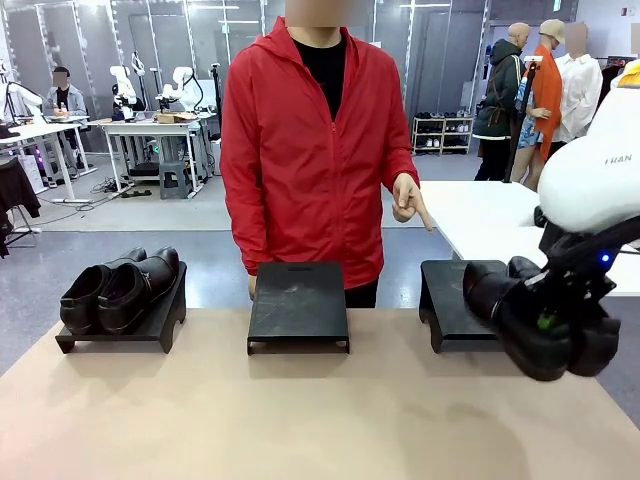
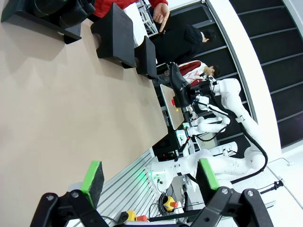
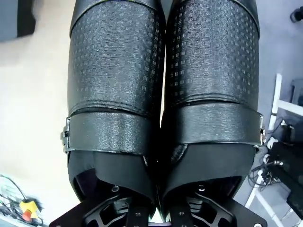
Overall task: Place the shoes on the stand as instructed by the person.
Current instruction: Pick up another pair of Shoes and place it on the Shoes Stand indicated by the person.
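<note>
One pair of glossy black shoes (image 1: 120, 288) rests on the left stand (image 1: 150, 328). The middle stand (image 1: 298, 300) is bare. My right gripper (image 1: 546, 322) is shut on the second pair of shoes (image 1: 515, 312), holding it in the air just in front of the right stand (image 1: 448, 300). In the right wrist view the gripper (image 3: 156, 208) pinches the two inner walls of that pair (image 3: 163, 80) together. The person in the red jacket (image 1: 300, 150) points a finger (image 1: 412, 206) down towards the right stand. My left gripper (image 2: 150, 177) hangs open over the table, holding nothing.
The tan table (image 1: 300, 420) runs from the stands to the near edge. A white table (image 1: 490, 215) stands behind the right stand. In the left wrist view the stands (image 2: 113, 35) lie far off at the top, and the right arm (image 2: 232, 94) lies to their right.
</note>
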`<move>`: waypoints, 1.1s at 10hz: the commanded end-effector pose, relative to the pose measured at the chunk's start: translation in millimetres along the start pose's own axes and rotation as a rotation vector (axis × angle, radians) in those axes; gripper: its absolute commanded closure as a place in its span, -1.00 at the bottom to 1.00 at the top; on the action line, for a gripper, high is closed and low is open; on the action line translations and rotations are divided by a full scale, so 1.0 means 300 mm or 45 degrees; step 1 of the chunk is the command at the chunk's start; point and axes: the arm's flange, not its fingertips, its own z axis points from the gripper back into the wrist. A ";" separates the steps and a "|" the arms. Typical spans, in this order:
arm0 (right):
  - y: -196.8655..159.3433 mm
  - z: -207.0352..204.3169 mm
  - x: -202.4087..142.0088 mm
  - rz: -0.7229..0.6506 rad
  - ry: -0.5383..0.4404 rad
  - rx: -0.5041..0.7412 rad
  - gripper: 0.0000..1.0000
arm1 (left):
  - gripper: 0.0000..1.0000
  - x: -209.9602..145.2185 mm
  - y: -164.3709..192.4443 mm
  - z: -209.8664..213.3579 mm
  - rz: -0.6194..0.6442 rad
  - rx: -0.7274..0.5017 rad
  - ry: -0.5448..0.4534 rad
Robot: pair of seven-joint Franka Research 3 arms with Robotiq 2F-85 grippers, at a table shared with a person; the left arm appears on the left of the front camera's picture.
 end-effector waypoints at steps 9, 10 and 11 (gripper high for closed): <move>-0.071 -0.065 0.154 -0.049 -0.051 0.042 0.82 | -1.00 -0.004 -0.005 -0.004 -0.032 -0.023 -0.011; -0.071 -0.065 0.154 -0.049 -0.051 0.042 0.82 | -1.00 -0.004 -0.005 -0.004 -0.032 -0.023 -0.011; -0.068 -0.088 0.149 -0.053 -0.028 0.058 0.81 | -1.00 -0.004 -0.005 -0.004 -0.032 -0.023 -0.011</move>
